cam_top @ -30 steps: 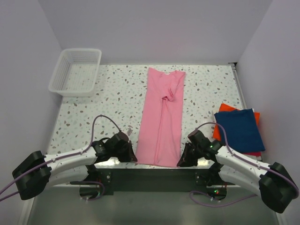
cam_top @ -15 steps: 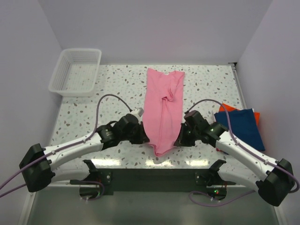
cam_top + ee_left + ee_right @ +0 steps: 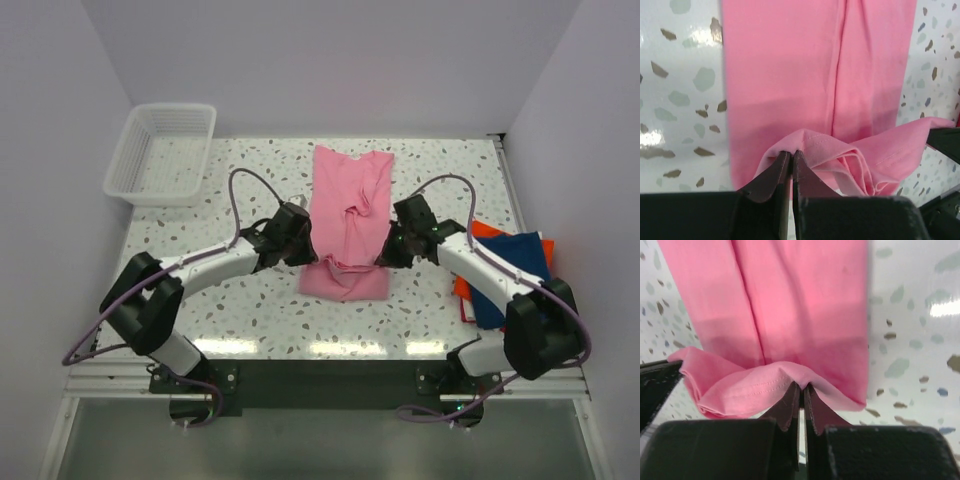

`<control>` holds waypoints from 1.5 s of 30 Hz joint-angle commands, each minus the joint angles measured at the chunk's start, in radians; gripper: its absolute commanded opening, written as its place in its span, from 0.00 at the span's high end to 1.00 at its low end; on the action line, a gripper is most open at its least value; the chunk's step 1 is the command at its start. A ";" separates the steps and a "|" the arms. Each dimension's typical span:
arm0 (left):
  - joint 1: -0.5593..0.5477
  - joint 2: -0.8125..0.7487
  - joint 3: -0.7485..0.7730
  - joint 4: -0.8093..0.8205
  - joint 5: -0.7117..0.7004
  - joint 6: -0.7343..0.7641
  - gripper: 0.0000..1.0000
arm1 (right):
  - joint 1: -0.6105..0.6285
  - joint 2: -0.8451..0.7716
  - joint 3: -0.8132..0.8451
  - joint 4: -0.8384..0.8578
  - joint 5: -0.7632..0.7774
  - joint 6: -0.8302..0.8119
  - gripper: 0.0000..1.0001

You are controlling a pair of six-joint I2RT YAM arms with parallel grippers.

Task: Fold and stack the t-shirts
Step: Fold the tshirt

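Note:
The light pink t-shirt (image 3: 347, 205) lies as a long narrow strip down the middle of the table, its near end lifted and doubled back over itself. My left gripper (image 3: 303, 250) is shut on the hem's left corner (image 3: 790, 147). My right gripper (image 3: 385, 252) is shut on the hem's right corner (image 3: 802, 380). Both hold the hem above the strip's middle. The navy blue t-shirt (image 3: 515, 270) lies folded on the orange-red one (image 3: 484, 230) at the right edge, partly behind my right arm.
A white plastic mesh basket (image 3: 162, 152) stands at the far left corner. The speckled table (image 3: 240, 310) ends at walls on the left, back and right. The arm bases sit at the near edge.
Both grippers have carried the pink shirt's near hem away from the front edge toward the back, folding the lower half up over the strip. The folded stack has not moved.

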 commanded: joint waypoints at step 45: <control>0.243 0.470 0.481 0.129 0.137 0.110 1.00 | -0.335 0.532 0.418 0.225 -0.253 -0.075 0.86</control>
